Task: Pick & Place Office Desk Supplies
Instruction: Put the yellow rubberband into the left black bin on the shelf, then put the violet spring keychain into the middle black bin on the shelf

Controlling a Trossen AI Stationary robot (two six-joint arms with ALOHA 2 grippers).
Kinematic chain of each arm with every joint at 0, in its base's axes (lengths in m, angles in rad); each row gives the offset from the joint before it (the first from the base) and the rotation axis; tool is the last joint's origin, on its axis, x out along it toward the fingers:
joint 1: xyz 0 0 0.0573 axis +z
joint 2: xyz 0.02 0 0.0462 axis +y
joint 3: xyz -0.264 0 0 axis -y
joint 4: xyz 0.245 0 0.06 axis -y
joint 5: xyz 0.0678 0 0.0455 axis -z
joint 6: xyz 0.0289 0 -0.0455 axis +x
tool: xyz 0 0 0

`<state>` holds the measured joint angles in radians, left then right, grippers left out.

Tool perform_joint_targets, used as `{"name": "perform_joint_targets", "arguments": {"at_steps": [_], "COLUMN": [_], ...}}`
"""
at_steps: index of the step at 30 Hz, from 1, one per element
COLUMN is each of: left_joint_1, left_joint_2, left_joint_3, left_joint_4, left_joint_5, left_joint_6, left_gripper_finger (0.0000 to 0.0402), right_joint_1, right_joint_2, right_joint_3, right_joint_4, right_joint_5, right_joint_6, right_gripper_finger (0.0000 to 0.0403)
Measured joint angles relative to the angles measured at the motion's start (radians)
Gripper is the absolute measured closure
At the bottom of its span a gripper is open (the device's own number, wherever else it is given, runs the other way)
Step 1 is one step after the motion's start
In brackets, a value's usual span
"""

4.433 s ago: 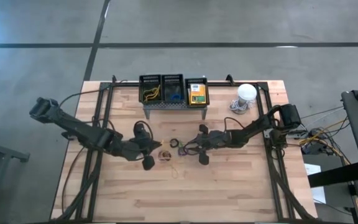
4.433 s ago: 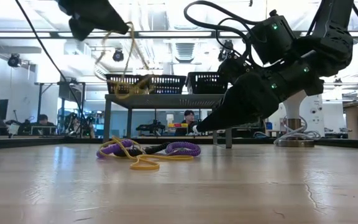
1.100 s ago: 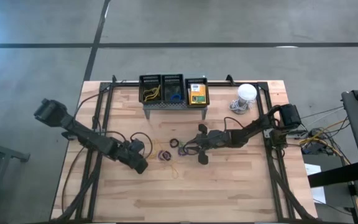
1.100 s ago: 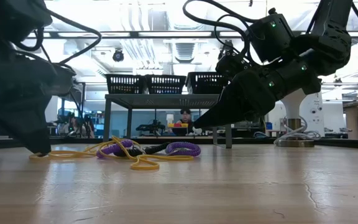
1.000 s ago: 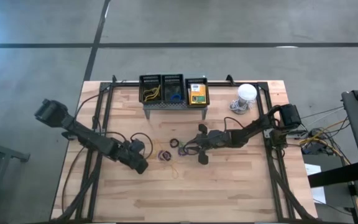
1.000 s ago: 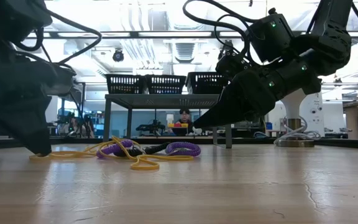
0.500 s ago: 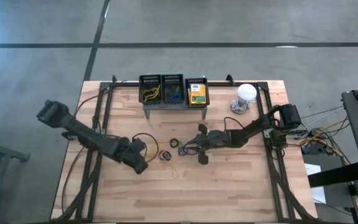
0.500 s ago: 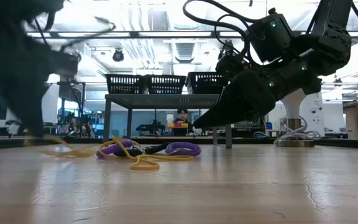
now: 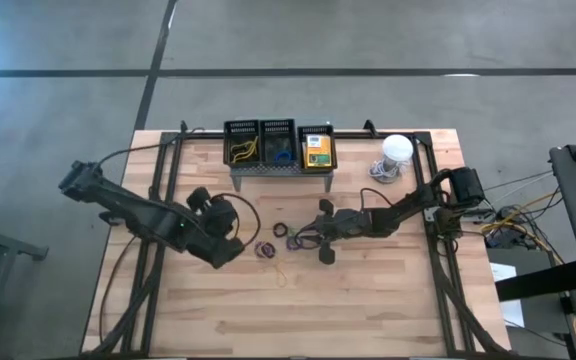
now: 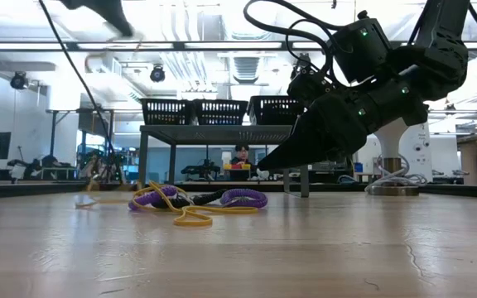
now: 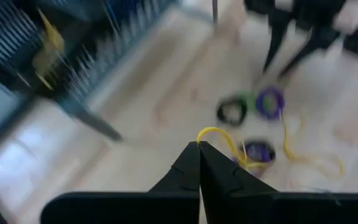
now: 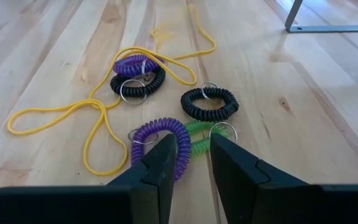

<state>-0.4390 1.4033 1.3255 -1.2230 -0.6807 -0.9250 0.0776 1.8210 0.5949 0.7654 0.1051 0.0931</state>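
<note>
A long yellow rubber band (image 12: 98,109) lies looped on the wood among small coiled bands: purple (image 12: 161,142), green (image 12: 199,135) and black (image 12: 210,104). In the high view the pile (image 9: 273,245) sits mid-table between both grippers. My left gripper (image 11: 199,146) is shut on a yellow band and is raised high left of the pile (image 10: 110,12). My right gripper (image 12: 194,155) is open and hovers low just right of the pile (image 10: 259,170). Its fingers stand on either side of the green coil, apart from it. My left gripper pinches a yellow band's loop (image 11: 211,132) between its shut fingertips, coming from above. The band arcs out of the tips and trails down toward a purple coil (image 11: 260,151) on the table. The blur hides how many strands it has.
A grey perforated stand (image 9: 278,165) at the far edge carries three black baskets holding yellow bands (image 9: 243,148), blue bands (image 9: 280,152) and a yellow-green box (image 9: 316,150). A white dome with a cable (image 9: 395,150) sits far right. The near half of the table is bare wood.
My left gripper, which stood with its tips down on the table left of the pile, has risen high and swung toward the far edge. The yellow band's left end has come up off the wood with it. The coils and my right gripper have stayed put.
</note>
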Motion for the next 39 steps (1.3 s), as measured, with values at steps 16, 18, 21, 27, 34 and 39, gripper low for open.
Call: {"name": "perform_joint_targets", "arguments": {"at_steps": [16, 18, 21, 27, 34, 39], "left_joint_1": [0.378, 0.468, 0.608, 0.834, 0.968, 0.970], "left_joint_2": [-0.001, -0.001, -0.001, -0.001, 0.000, -0.001], "left_joint_3": [0.236, 0.225, 0.198, 0.104, -0.016, -0.004], "left_joint_4": [0.123, 0.156, 0.185, 0.270, 0.384, 0.353], "left_joint_5": [-0.390, -0.383, -0.341, -0.182, 0.255, 0.281], "left_joint_6": [0.663, 0.712, 0.755, 0.764, 0.821, 0.794], "left_gripper_finger": [0.0401, 0.0401, 0.0399, 0.0390, 0.0344, 0.0288], "right_joint_1": [0.000, 0.000, 0.001, 0.001, 0.000, 0.000], "right_joint_2": [0.000, 0.000, 0.000, 0.000, 0.000, 0.000], "right_joint_3": [0.000, 0.000, 0.000, 0.000, 0.000, 0.000], "right_joint_4": [0.004, 0.007, 0.012, 0.024, 0.025, 0.026], "right_joint_5": [0.000, 0.000, 0.000, 0.000, 0.001, 0.001], "right_joint_6": [-0.025, -0.025, -0.025, -0.025, -0.026, -0.026], "right_gripper_finger": [0.0310, 0.0309, 0.0307, 0.0313, 0.0315, 0.0312]}}
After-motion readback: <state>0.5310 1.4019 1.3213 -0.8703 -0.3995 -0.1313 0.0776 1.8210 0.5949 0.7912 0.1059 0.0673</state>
